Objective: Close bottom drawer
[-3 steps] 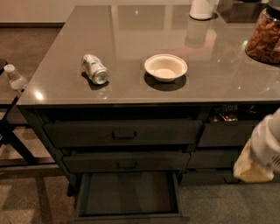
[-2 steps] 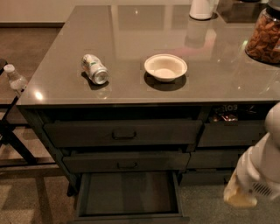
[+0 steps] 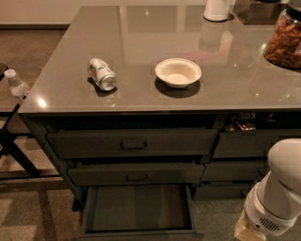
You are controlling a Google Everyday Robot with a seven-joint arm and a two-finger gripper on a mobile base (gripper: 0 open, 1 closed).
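Note:
The bottom drawer [image 3: 138,209] is pulled far out under the counter, showing its plain dark inside; its slim front [image 3: 141,234] lies at the lower edge of the camera view. Above it are two taller-fronted wide drawers [image 3: 131,143], [image 3: 136,173], both a little ajar. My white arm [image 3: 277,193] stands at the lower right, to the right of the open drawer. My gripper [image 3: 241,231] shows only as a beige part at the bottom edge, apart from the drawer's right side.
The grey countertop [image 3: 141,42] holds a lying can [image 3: 102,74], a white bowl [image 3: 178,72], a white container [image 3: 217,9] and a jar of nuts [image 3: 284,40]. Narrower drawers [image 3: 254,146] stand to the right. A plastic bottle [image 3: 17,84] and a dark frame [image 3: 14,150] stand at left.
My arm has moved down and a little left at the lower right, closer to the camera's bottom edge. The drawers have not moved.

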